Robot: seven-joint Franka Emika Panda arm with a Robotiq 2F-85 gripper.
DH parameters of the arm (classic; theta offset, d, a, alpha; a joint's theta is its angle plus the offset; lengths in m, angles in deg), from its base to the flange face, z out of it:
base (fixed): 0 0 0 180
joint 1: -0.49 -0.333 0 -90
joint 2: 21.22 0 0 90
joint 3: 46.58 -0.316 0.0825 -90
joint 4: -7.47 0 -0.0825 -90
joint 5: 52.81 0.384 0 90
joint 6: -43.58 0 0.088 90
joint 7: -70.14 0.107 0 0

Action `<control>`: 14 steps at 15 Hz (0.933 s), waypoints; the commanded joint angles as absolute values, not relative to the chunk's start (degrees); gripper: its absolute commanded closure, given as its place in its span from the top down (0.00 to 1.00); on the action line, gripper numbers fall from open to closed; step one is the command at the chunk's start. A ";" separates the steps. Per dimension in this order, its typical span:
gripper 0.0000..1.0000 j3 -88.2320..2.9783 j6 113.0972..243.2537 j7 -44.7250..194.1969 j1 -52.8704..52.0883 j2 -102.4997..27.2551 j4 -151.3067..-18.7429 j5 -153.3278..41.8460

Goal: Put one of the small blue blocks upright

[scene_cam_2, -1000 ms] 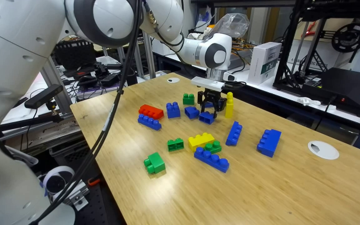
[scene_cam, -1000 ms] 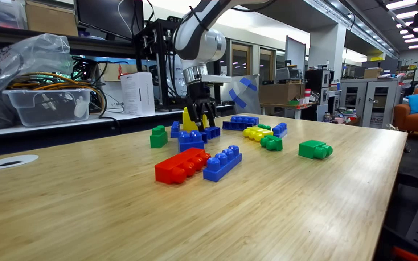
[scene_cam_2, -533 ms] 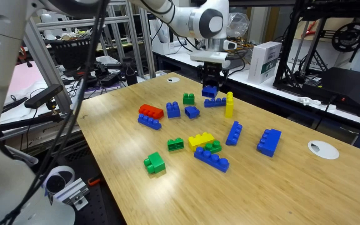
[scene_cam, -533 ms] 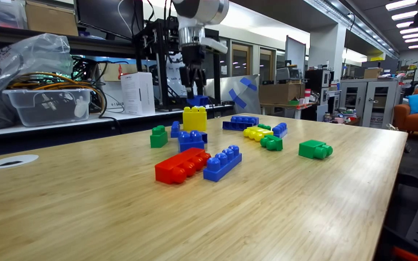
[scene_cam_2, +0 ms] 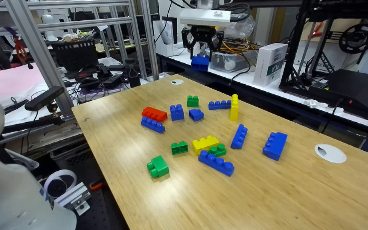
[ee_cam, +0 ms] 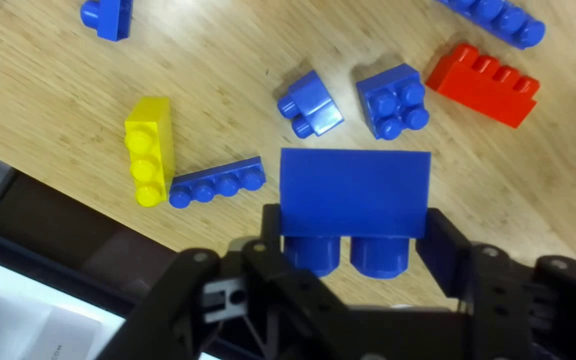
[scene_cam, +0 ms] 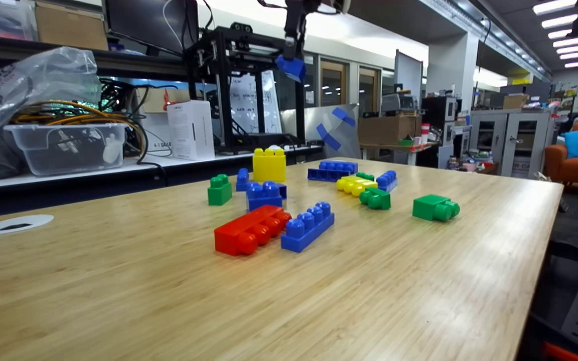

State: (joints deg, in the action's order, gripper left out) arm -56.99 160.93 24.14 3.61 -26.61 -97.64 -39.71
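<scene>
The small blue block [ee_cam: 355, 192] is clamped in the gripper [ee_cam: 353, 225] — dark jaws pressed to its two sides — right of centre in the wrist view: smooth, flat plastic, two rounded studs toward the bottom of the frame (whether more lie behind is hidden). In both exterior views it hangs at upper centre, well apart from the wood-grained table [scene_cam_2: 283, 195]. At left in the wrist view, a yellow brick [ee_cam: 148, 152] shows three domed studs just beside a slim blue brick [ee_cam: 218, 179]; a red brick [ee_cam: 485, 90] lies at upper right, and the top edge cuts off a long blue brick [ee_cam: 499, 22].
</scene>
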 commanded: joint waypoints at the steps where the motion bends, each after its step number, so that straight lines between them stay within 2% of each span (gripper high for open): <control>1: 0.44 -54.15 162.63 8.44 3.93 -21.75 -105.03 -29.82; 8: 0.44 -47.81 156.55 -23.77 5.89 -28.46 -106.07 -14.81; 14: 0.44 -47.07 146.92 -43.65 8.87 -39.30 -101.03 -10.27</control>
